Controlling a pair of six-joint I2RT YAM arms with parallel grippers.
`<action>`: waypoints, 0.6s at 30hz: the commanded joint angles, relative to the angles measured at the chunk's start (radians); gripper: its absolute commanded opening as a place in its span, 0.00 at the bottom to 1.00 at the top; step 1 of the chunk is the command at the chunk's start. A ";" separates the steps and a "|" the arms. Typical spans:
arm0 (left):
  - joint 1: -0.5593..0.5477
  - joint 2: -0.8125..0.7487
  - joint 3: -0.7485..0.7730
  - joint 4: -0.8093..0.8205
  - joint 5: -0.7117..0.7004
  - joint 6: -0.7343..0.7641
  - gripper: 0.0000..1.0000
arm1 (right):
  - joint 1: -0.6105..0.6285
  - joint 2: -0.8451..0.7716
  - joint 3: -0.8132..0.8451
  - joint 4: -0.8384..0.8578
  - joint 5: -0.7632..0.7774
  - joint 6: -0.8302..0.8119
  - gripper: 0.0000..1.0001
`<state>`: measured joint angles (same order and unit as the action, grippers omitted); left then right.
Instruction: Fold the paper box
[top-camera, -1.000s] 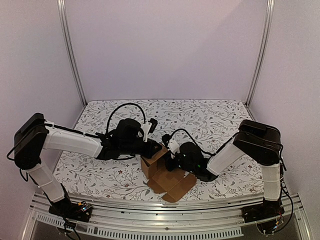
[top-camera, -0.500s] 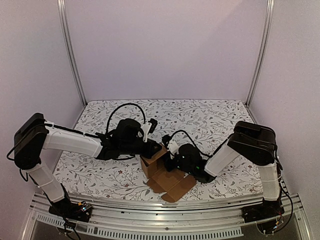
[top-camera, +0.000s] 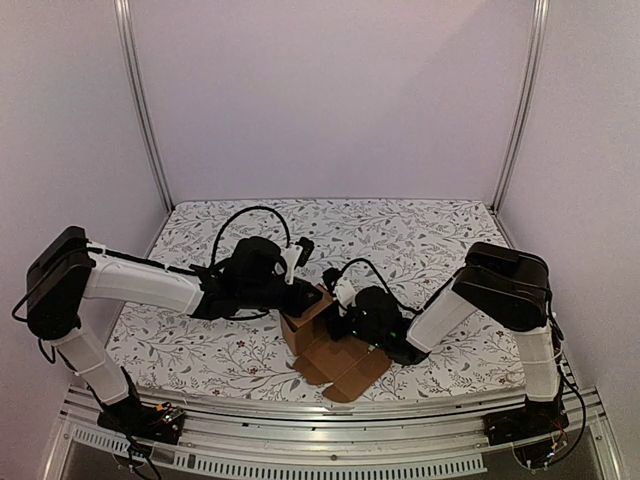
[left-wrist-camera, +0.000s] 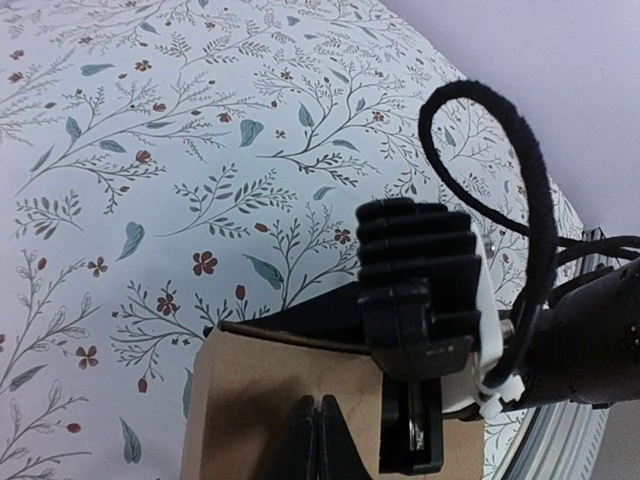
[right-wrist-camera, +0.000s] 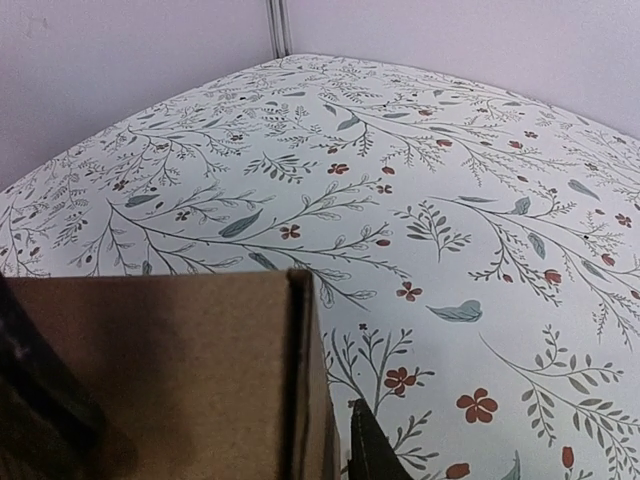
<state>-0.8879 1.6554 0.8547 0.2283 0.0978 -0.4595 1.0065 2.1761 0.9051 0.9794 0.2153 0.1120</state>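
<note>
The paper box (top-camera: 322, 340) is brown cardboard, partly folded, standing near the front middle with open flaps lying toward the front. My left gripper (top-camera: 306, 298) is shut, and its closed fingertips (left-wrist-camera: 317, 443) rest against the box's upper panel (left-wrist-camera: 270, 400). My right gripper (top-camera: 346, 318) is at the box's right side. In the right wrist view one fingertip (right-wrist-camera: 366, 447) shows just right of a box wall (right-wrist-camera: 150, 380); the other finger is hidden behind the cardboard. In the left wrist view the right gripper (left-wrist-camera: 420, 440) reaches over the panel's edge.
The floral tablecloth (top-camera: 420, 240) covers the table. A metal frame rail (top-camera: 330, 415) runs along the front edge, and upright posts (top-camera: 145, 110) stand at the back corners. A black cable (left-wrist-camera: 520, 150) loops above the right gripper.
My right arm has shifted slightly left, closer against the box. The left arm and the box have stayed in place.
</note>
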 joint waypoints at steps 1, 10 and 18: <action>0.007 -0.006 -0.022 -0.094 0.004 0.013 0.00 | -0.006 0.013 0.011 0.043 0.026 0.003 0.16; 0.007 -0.006 -0.021 -0.095 0.007 0.013 0.00 | -0.005 0.007 0.009 0.051 0.035 -0.006 0.00; 0.007 -0.014 -0.025 -0.099 0.000 0.010 0.00 | 0.001 0.010 0.005 0.053 0.064 -0.009 0.00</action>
<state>-0.8875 1.6489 0.8547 0.2153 0.0975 -0.4583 1.0073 2.1761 0.9051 0.9943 0.2329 0.1020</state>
